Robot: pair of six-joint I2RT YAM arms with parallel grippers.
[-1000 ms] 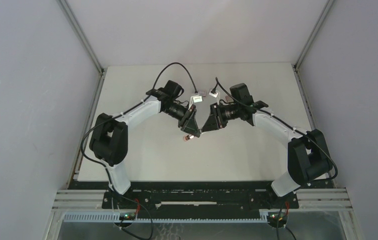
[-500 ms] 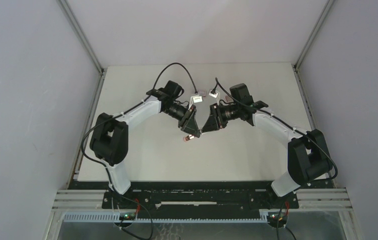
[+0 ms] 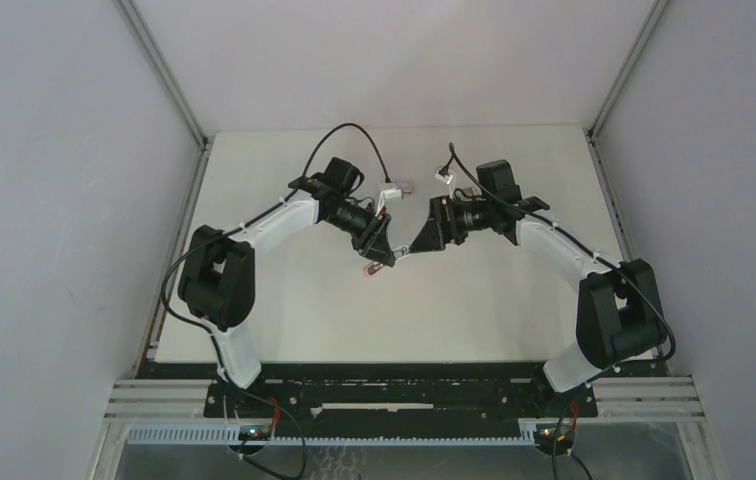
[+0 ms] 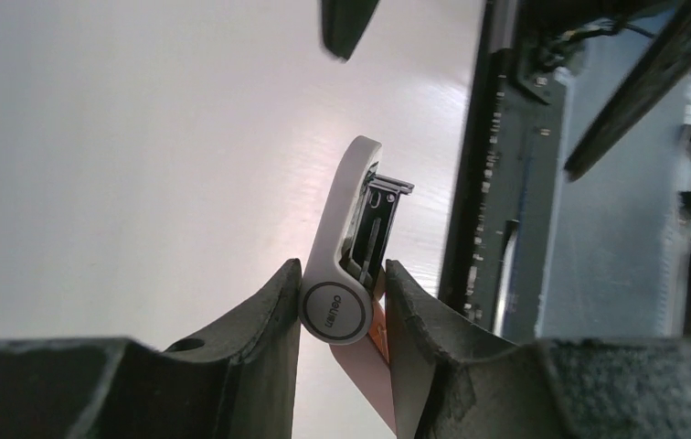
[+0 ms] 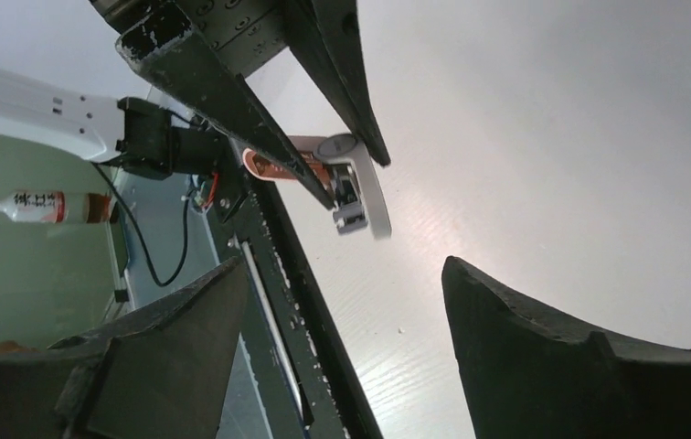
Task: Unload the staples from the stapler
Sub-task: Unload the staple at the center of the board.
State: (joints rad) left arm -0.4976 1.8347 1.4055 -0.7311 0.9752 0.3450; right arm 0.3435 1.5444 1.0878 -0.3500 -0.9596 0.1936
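The stapler (image 4: 340, 219) is pinched at its round end between the fingers of the left gripper (image 4: 342, 274) with its top swung open, the right gripper (image 5: 342, 265) is held wide and empty nearby, and the staples are judged not yet out.

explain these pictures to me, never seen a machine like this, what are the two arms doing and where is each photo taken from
This is a robot: a jointed black-and-white left arm and a matching right arm, bolted at the near edge of a white table. The wide picture comes from a fixed camera above and behind them. The other two come from a small camera on each wrist, so the dark shapes at the bottom are that arm's own fingers. The left hand is shut on a small slim white plastic stapler, whose two parts are hinged apart. The right hand is open, facing the stapler without touching it.
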